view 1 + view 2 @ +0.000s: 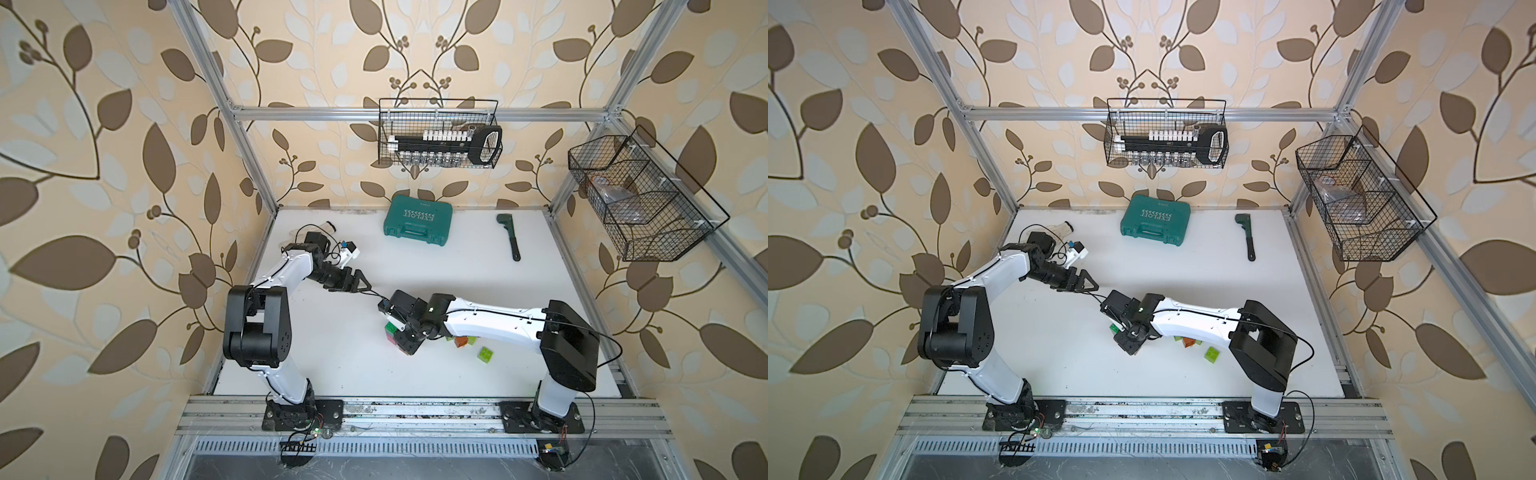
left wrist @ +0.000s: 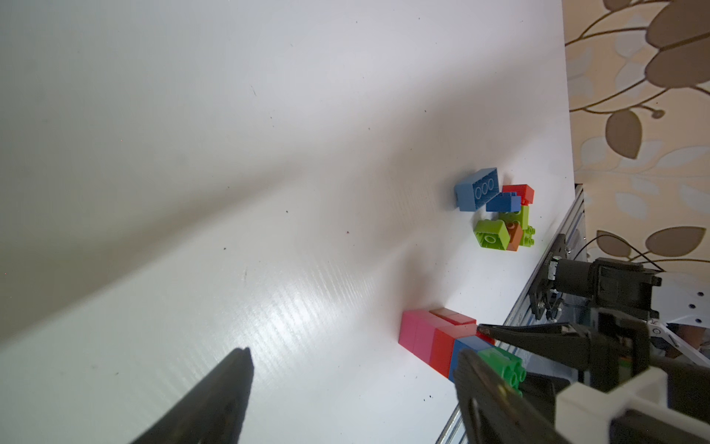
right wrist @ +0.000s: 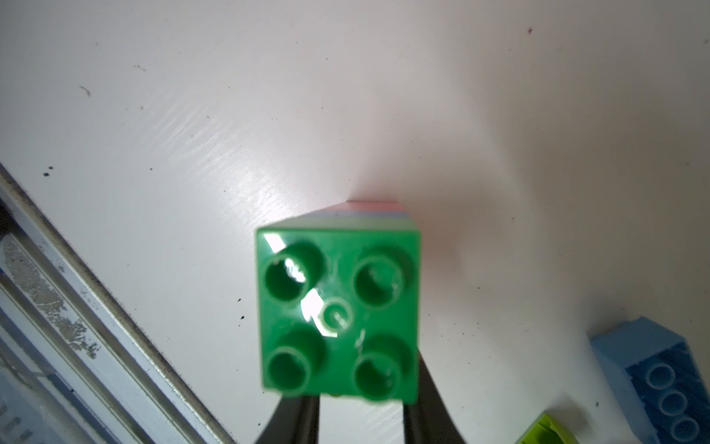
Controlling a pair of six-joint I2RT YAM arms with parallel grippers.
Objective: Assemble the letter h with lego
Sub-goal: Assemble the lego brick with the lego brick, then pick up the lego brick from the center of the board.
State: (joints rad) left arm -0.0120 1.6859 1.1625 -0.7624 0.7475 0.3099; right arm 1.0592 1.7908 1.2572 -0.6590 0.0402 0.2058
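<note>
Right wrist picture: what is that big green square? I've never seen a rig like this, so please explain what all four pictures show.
These are two robot arms mounted at the near edge of a white table. Two pictures look down from above on the whole scene; the other two come from a camera on each arm's wrist. The green square is the studded top brick of a stack of bricks, seen from straight above. The right pincer is shut on that stack, which stands on the table. The left pincer is open and holds nothing. Loose bricks lie nearby. A teal case and a wrench lie at the far end.
</note>
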